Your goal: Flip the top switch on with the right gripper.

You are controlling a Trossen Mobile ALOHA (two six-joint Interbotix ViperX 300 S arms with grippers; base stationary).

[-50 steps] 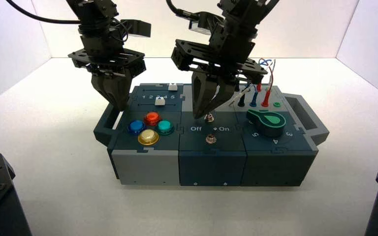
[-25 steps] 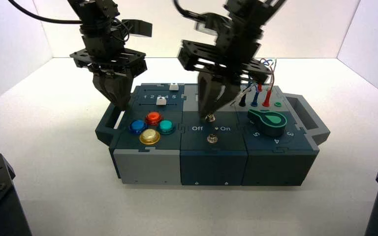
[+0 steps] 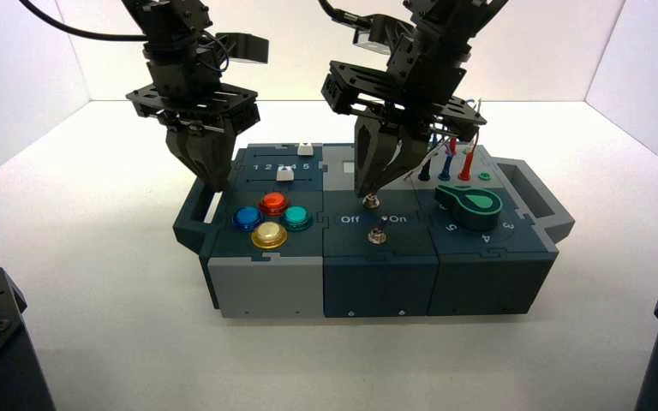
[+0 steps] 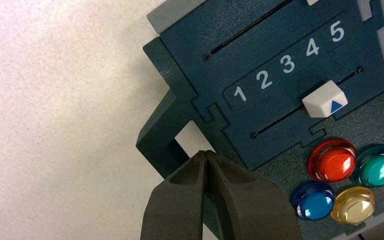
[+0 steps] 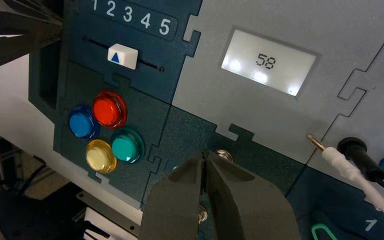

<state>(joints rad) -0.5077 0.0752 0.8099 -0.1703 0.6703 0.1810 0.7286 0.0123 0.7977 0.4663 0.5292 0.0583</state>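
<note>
Shifted right since a second ago: box now sits further right in the high view. Right gripper also moved right with it, tips now down at the top switch; jaws were pinched together then, and still are.

Left to right, high view:
- Left gripper hangs over the box's left handle, jaws closed on nothing. Left wrist view confirms: left gripper's tips together, right beside the handle opening, near the sliders.
- Slider panel at rear left, numbered 1–5. Near slider cap white with blue triangle, under the 4 in the left wrist view.
- Four round buttons in front of the sliders: blue, red, teal, yellow.
- Middle module: top switch just behind the "Off / On" lettering, bottom switch in front of it. Lever position not readable.
- Right gripper points steeply down, closed tips at the top switch, contact not certain. Right wrist view: tips shut, silver nut showing just beside them.
- Display behind the switches reads 58.
- Right module: green knob, black, blue and red plugs with wires behind it.
</note>
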